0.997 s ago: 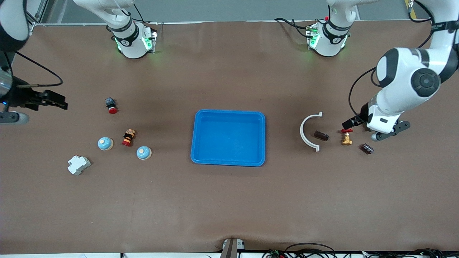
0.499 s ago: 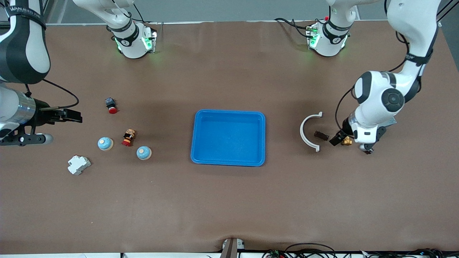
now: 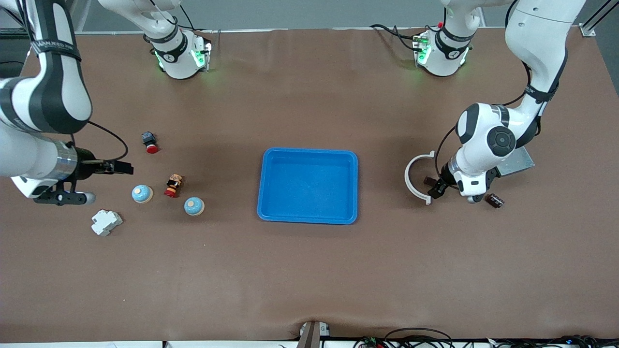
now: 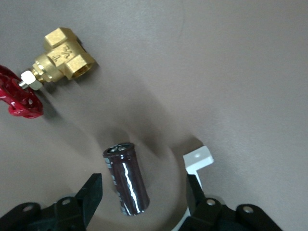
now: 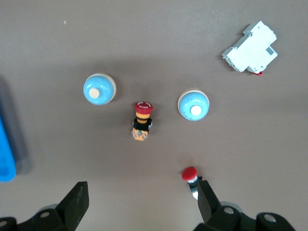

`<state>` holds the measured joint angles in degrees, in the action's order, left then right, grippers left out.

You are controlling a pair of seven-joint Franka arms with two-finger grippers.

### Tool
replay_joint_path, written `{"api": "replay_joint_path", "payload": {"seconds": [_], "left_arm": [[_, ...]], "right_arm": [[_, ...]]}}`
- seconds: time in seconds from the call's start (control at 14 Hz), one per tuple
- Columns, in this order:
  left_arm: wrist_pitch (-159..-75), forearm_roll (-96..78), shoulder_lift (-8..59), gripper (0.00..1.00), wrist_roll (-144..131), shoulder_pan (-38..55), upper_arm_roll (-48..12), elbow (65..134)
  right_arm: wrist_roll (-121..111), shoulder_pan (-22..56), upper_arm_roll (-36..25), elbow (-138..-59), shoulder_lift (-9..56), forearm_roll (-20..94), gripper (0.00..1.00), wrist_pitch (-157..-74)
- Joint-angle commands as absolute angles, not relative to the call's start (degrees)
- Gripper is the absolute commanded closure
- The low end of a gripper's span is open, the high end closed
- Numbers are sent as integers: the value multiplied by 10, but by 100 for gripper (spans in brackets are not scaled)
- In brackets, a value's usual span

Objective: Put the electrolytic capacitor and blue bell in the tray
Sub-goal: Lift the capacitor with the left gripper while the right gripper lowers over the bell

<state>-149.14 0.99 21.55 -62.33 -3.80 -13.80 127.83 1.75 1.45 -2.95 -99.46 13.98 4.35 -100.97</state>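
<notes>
The electrolytic capacitor (image 4: 126, 178), a dark brown cylinder, lies on the table inside a white curved piece (image 3: 415, 179); in the front view the capacitor (image 3: 427, 181) is partly covered. My left gripper (image 3: 435, 187) is low over it, open, with one finger on each side of it (image 4: 143, 195). Two blue bells (image 3: 142, 194) (image 3: 194, 206) stand toward the right arm's end and show in the right wrist view (image 5: 194, 106) (image 5: 99, 89). My right gripper (image 3: 121, 167) is open and empty (image 5: 142, 202), over the table beside the bells. The blue tray (image 3: 309, 216) sits mid-table.
A brass valve (image 4: 65, 55) with a red handwheel (image 4: 19, 96) lies beside the capacitor. A second dark part (image 3: 494, 200) and a grey plate (image 3: 516, 162) lie nearby. A red push button (image 3: 151, 141), a red-capped figure (image 3: 173, 185) and a white breaker (image 3: 106, 222) stand around the bells.
My left gripper has moved from beside the valve to over the capacitor. My right gripper has moved in from the table's end toward the bells.
</notes>
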Motion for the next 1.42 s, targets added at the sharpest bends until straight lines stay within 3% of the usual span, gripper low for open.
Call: {"api": "replay_joint_path", "payload": {"seconds": [0.0,0.28,0.36,0.57,0.64,1.0,1.35], "left_arm": [[-1498,16,213,23,-635,-43,-138,1293],[-1498,17,215,34,-635,-44,-137,1303],[-1498,17,221,42,-635,-44,-136,1302],[-1504,17,232,77,-635,-44,-136,1296],[-1503,17,229,100,-630,-44,-135,1295],[-1425,18,188,100,-634,-40,-139,1246],[-1357,17,192,100,-684,-12,-172,1169]], "right_arm": [[51,21,-26,-1019,130,53,0,-1049],[141,80,-27,-1056,142,61,0,-1125],[140,83,-27,-1071,147,61,0,-1154],[140,95,-27,-1085,173,61,0,-1205],[139,95,-26,-1085,184,61,0,-1220],[140,122,-26,-1082,242,61,0,-1276],[132,127,-26,-1071,288,61,0,-1318]]}}
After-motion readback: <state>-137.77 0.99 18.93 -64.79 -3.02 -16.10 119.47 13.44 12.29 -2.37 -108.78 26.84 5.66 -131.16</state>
